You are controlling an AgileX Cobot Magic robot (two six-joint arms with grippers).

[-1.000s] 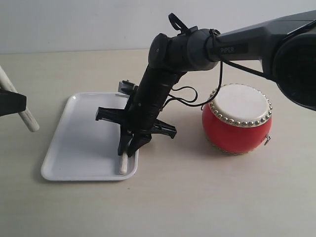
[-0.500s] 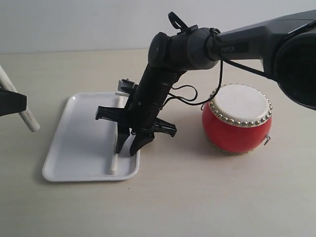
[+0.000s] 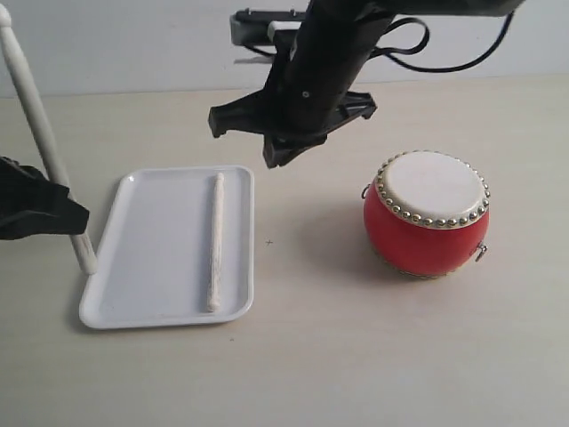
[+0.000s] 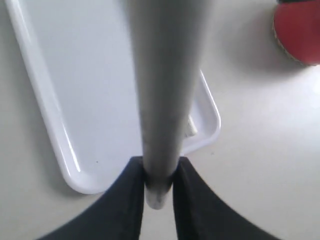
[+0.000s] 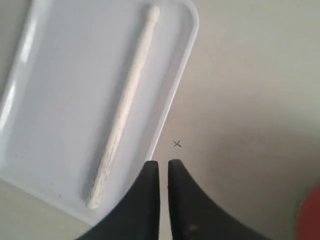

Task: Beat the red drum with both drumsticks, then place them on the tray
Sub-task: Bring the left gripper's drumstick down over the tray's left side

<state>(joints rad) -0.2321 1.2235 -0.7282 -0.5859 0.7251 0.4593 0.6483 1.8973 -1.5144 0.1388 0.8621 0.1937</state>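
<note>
The red drum (image 3: 427, 213) stands on the table at the right, and its edge shows in the wrist views (image 4: 300, 30) (image 5: 312, 220). One drumstick (image 3: 214, 240) (image 5: 125, 105) lies lengthwise along the right side of the white tray (image 3: 151, 249) (image 5: 60, 90). My right gripper (image 3: 280, 158) (image 5: 164, 165) hangs high above the tray's right rim, shut and holding nothing. My left gripper (image 3: 58, 218) (image 4: 159, 172) is shut on the second drumstick (image 3: 40, 142) (image 4: 167, 75). That stick stands nearly upright at the left rim of the tray (image 4: 75, 75).
A small cross mark (image 3: 269, 242) (image 5: 176, 144) sits on the beige table between tray and drum. A pale wall runs along the back. The right arm's dark body and cables (image 3: 329, 53) hang over the table's far middle.
My right gripper let the drumstick go onto the tray, then rose up and back and shut. My left gripper moved in toward the tray's left rim, its stick now more upright.
</note>
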